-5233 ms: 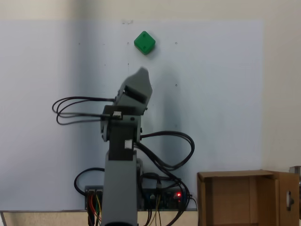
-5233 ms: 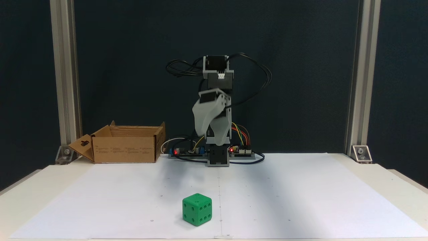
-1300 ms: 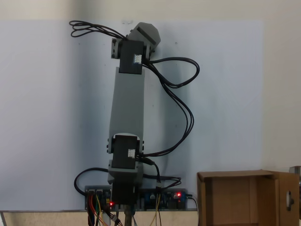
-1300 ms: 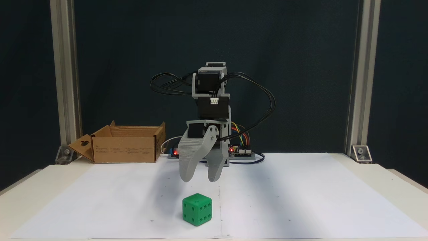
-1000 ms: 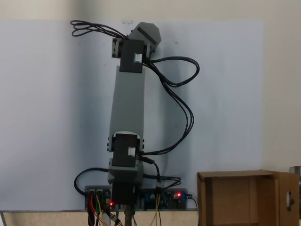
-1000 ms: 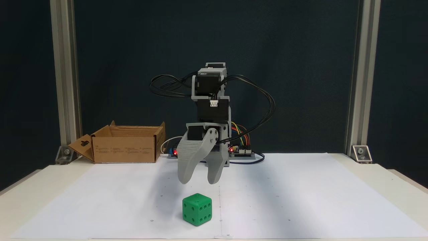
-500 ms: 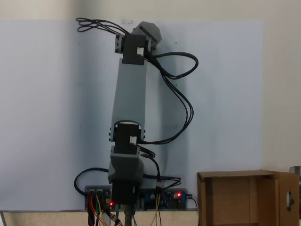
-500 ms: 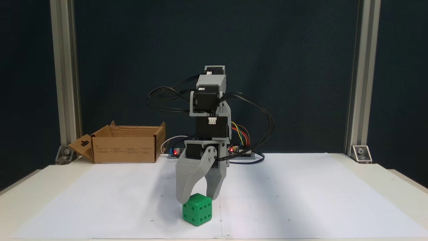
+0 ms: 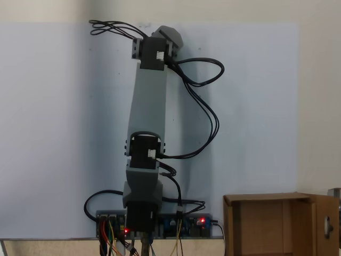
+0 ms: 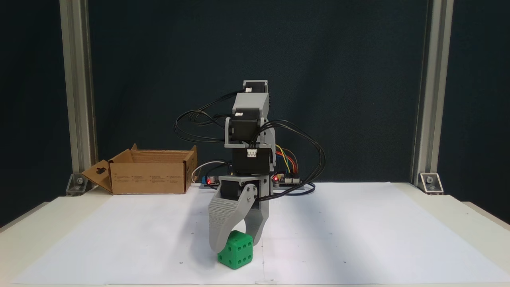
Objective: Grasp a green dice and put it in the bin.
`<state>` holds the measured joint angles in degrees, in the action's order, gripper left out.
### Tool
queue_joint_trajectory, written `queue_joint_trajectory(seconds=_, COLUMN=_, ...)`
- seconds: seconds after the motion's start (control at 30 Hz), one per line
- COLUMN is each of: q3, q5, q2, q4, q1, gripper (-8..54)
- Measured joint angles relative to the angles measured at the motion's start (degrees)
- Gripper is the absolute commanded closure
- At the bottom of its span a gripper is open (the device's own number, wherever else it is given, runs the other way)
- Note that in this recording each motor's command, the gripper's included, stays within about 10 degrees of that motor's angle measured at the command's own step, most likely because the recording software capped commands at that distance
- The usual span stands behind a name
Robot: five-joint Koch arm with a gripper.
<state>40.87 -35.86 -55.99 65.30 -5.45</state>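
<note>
Low in the frame's centre, the pincer (image 10: 235, 244) stands spread around the dice (image 10: 235, 250), jaws either side of its top; the bin (image 10: 149, 175) sits far left.

Even, soft light (top-down view slightly hazy), faint shadows.

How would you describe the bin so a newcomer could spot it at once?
In a fixed view, start at the white paper sheet covering the table, then look to its far left corner beside the aluminium post. There sits the bin: a brown cardboard box with upright flaps, the only cardboard item, far larger than the green dice under the end effector.
</note>
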Motion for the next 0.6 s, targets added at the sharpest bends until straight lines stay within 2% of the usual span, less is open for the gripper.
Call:
queue_joint_trajectory(seconds=0.1, q3=0.0, q5=0.0, q2=0.5, q4=0.0, q1=-0.1, gripper=9.1)
queue_joint_trajectory(seconds=0.2, q3=0.0, q5=0.0, q2=1.2, q4=0.0, q1=-0.1, gripper=13.6)
queue_joint_trajectory(seconds=0.4, q3=0.0, q5=0.0, q2=1.5, q4=0.0, q1=-0.6, gripper=14.9)
queue_joint_trajectory(seconds=0.47, q3=0.0, q5=0.0, q2=1.7, q4=-0.1, q1=-0.7, gripper=24.6)
queue_joint_trajectory(seconds=0.53, q3=0.0, q5=0.0, q2=1.8, q4=-0.6, q1=-0.9, gripper=31.2)
queue_joint_trajectory(seconds=0.6, q3=0.0, q5=0.0, q2=1.8, q4=-1.5, q1=-1.1, gripper=34.1)
